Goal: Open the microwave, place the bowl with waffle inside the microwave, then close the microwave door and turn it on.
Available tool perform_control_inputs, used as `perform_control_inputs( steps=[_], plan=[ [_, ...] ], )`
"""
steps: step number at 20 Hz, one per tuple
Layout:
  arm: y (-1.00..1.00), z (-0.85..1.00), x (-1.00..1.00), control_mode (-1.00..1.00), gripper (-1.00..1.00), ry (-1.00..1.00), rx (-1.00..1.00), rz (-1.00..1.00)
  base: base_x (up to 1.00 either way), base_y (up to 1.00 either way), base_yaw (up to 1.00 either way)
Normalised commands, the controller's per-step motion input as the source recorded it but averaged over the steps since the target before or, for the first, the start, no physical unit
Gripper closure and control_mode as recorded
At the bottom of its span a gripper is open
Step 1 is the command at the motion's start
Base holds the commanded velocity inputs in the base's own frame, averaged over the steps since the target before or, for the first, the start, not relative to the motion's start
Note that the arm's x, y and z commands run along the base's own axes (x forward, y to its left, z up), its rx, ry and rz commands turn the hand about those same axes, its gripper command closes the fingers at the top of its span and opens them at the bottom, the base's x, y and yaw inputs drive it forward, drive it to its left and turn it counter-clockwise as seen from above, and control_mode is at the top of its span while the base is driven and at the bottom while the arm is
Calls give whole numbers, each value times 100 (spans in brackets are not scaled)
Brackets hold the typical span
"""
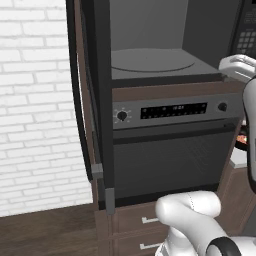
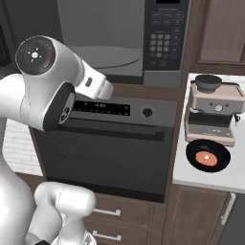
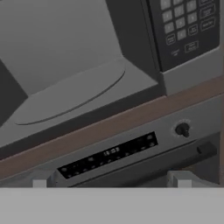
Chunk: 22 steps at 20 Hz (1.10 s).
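Observation:
The microwave [image 2: 105,33] stands open above the oven, its grey cavity and round turntable [image 1: 150,60] bare. Its door [image 1: 102,100] is swung out to the left and seen nearly edge-on. The keypad [image 3: 183,26] sits at the cavity's right. A small black bowl [image 2: 208,157] holding an orange waffle rests on the white counter at the right, in front of the coffee machine. My gripper [image 3: 111,183] is open with nothing between its fingertips [image 3: 39,183]. It faces the microwave's lower front edge and the oven's control strip, well left of the bowl.
The oven [image 2: 105,143], with a knob and display strip, sits under the microwave, with drawers [image 1: 150,220] below it. A coffee machine [image 2: 213,112] stands on the counter [image 2: 210,182] behind the bowl. A white brick wall [image 1: 35,100] lies left of the open door.

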Motion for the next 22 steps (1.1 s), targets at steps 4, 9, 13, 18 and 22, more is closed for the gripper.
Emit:
perform_control_inputs(
  steps=[4, 9, 13, 18, 22],
  plan=[
    [-37, -24, 51, -100, -100, 0, 0, -1, 0, 0, 0],
    [-29, -10, 27, -100, -100, 0, 0, -1, 0, 0, 0],
    [-27, 0, 13, -100, -100, 0, 0, -1, 0, 0, 0],
    [-34, 0, 12, -100, -100, 0, 0, 0, 0, 0, 0],
    [-40, -8, 19, -100, -100, 0, 0, -1, 0, 0, 0]
  ],
)
